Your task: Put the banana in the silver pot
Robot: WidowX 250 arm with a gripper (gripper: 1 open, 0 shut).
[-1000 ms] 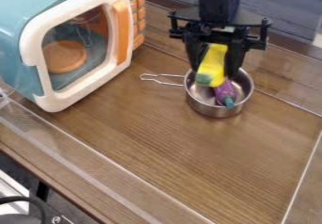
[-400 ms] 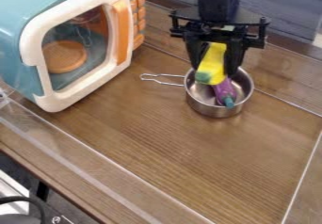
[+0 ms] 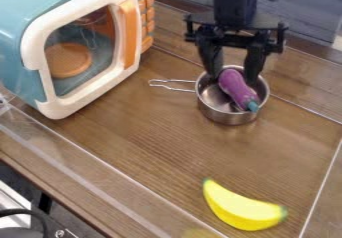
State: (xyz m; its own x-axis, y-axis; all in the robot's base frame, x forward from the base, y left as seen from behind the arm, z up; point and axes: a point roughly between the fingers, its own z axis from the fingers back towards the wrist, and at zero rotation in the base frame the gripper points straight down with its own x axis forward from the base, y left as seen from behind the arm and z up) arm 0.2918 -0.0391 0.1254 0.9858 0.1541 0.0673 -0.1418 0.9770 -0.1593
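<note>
The banana (image 3: 243, 207), bright yellow and curved, lies flat on the wooden table near the front edge, far from the arm. The silver pot (image 3: 214, 106) stands at the back centre, its wire handle (image 3: 166, 83) pointing left. A purple eggplant (image 3: 239, 88) lies slanted in the pot, its upper end rising between the fingers. My gripper (image 3: 233, 74) hangs right over the pot, one finger on each side of the eggplant. Whether the fingers press on the eggplant does not show.
A teal and white toy microwave (image 3: 74, 42) with an orange door handle stands at the back left, close to the pot's handle. A raised clear rim (image 3: 80, 172) borders the table's left and front sides.
The banana is gone from between the fingers and now lies on the table at the front. The eggplant in the pot now reaches up between the fingers. The gripper has hardly moved.
</note>
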